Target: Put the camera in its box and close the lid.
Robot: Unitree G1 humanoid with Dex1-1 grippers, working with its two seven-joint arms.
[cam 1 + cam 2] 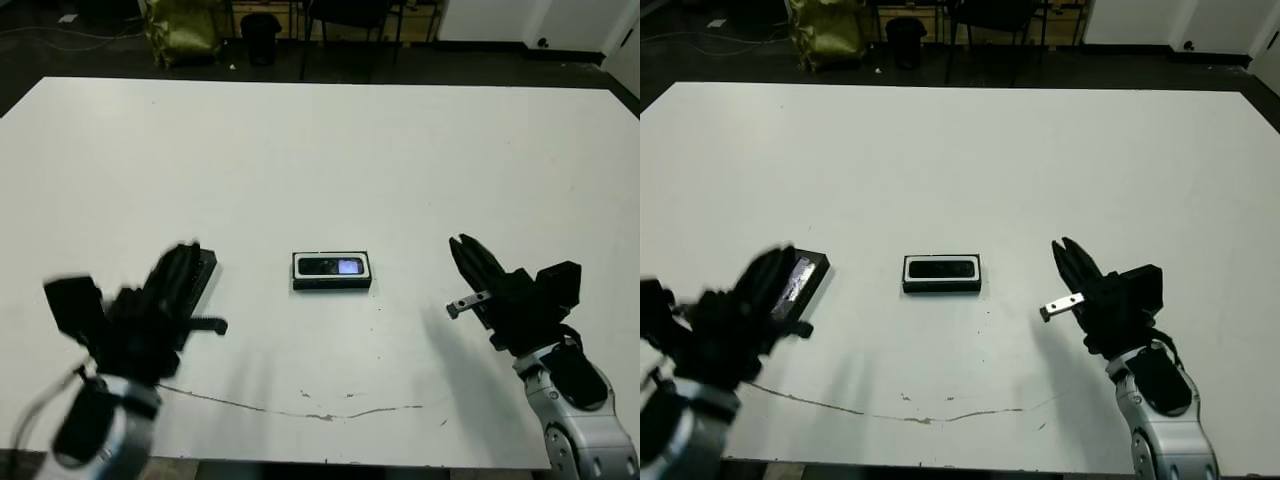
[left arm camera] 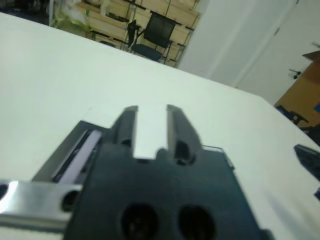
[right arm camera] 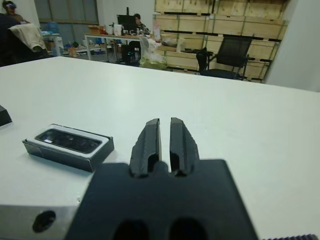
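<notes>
From the left eye we see one box in the middle of the white table, and one camera already lying inside it, its bluish patch facing up. We judge the first half of the job done, so only the closing is left. Our left gripper hangs over the near end of the one lid, which lies flat to the left of the box, well apart from it; that looks like a reach for the lid. Our right gripper waits to the right of the box, holding nothing.

The right eye shows the same count: one box, one camera, one lid, its glossy strip facing up.

In the left wrist view, the left fingers stand a moderate gap apart with bare table between them, and the lid lies under and beside them, not yet gripped.

In the right wrist view, the right fingers are nearly together with only a slit between, empty. The box sits off to one side of them, camera inside.
</notes>
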